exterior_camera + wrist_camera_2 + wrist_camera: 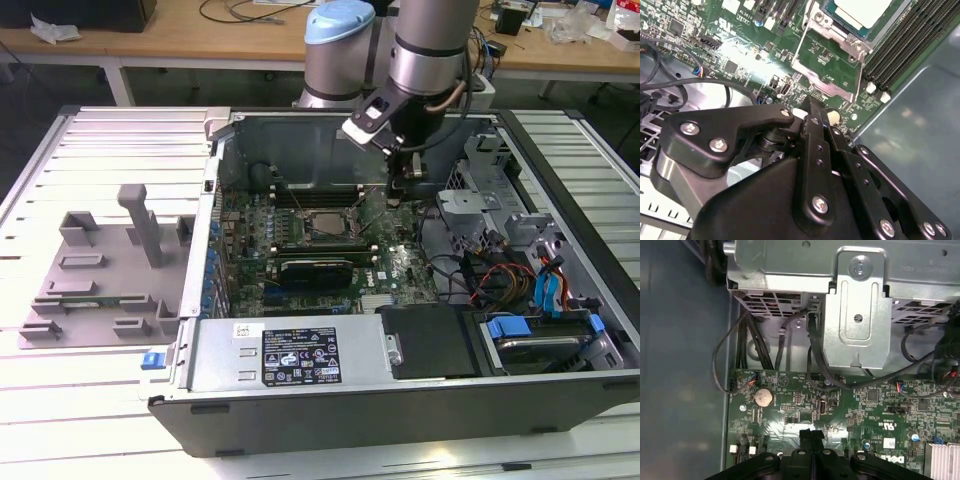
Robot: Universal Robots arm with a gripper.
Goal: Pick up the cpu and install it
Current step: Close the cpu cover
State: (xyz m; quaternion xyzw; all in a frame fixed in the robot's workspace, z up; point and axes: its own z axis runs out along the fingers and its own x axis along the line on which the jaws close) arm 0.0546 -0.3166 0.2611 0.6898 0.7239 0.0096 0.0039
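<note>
The cpu [325,226] lies near, not touching, the hand [398,195] — which looks pinched together, empty.

A white slatted table [60,420] carries an open computer case [400,410] beside a grey fixture tray [100,285].

The exterior view stands off, looking steeply down into the open computer case [300,365]. Both wrist views sit close over the motherboard [740,55] [865,405] inside that case, facing down past my pincer [814,107] [812,436], sharing its green surface.
</note>
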